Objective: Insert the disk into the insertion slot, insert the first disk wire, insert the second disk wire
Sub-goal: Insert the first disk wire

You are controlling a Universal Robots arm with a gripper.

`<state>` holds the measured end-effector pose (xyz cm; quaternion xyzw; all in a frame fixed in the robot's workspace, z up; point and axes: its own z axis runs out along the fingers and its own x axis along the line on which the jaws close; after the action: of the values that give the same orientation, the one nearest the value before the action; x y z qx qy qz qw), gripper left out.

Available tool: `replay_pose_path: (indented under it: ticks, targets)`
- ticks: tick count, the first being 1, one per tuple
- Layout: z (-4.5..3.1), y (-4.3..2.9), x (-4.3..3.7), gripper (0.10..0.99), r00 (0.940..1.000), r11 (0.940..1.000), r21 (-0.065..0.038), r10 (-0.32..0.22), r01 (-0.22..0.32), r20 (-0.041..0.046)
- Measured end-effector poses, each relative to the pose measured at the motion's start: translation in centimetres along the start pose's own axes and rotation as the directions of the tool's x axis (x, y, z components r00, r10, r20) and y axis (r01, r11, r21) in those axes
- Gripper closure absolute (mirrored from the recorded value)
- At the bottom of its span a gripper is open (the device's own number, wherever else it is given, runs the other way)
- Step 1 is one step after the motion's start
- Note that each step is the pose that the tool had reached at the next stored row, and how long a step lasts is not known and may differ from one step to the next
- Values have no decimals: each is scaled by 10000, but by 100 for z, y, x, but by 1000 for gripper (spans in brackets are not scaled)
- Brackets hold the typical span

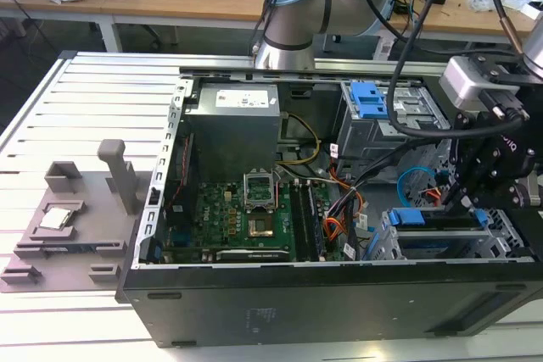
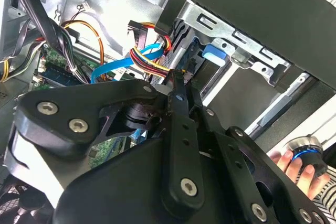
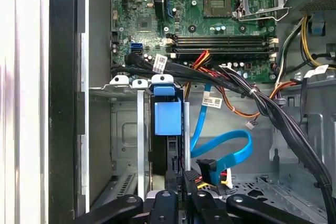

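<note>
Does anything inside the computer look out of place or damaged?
Nothing looks damaged. The blue cable loops loose beside the disk, and its black plug seems to hang unconnected near the end effector.

disk (image 3: pixel 168 119) in insertion slot (image 3: pixel 126 129), gripper (image 3: pixel 182 183) beside

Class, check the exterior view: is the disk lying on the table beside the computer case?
No, the disk sits in the silver cage inside the case.
</note>
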<state>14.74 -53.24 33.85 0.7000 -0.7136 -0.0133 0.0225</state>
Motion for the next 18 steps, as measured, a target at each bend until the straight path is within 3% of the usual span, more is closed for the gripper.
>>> replay_pose_path:
  ticks: [9, 11, 12, 14, 16, 18]
  targets:
    - [40, -35, 0, 922, 10000, 10000, 0, 0, 0, 4]
    - [53, -37, -1, 910, 10000, 10000, -1, -3, 3, 29]
    - [43, -36, -1, 851, 10000, 10000, 0, -2, 2, 8]
    - [38, -35, 0, 851, 10000, 10000, 0, -1, 1, 5]
    - [7, -34, 0, 851, 10000, 10000, 0, 0, 0, 4]
    - [-92, -29, 2, 851, 10000, 10000, 0, 0, 0, 6]
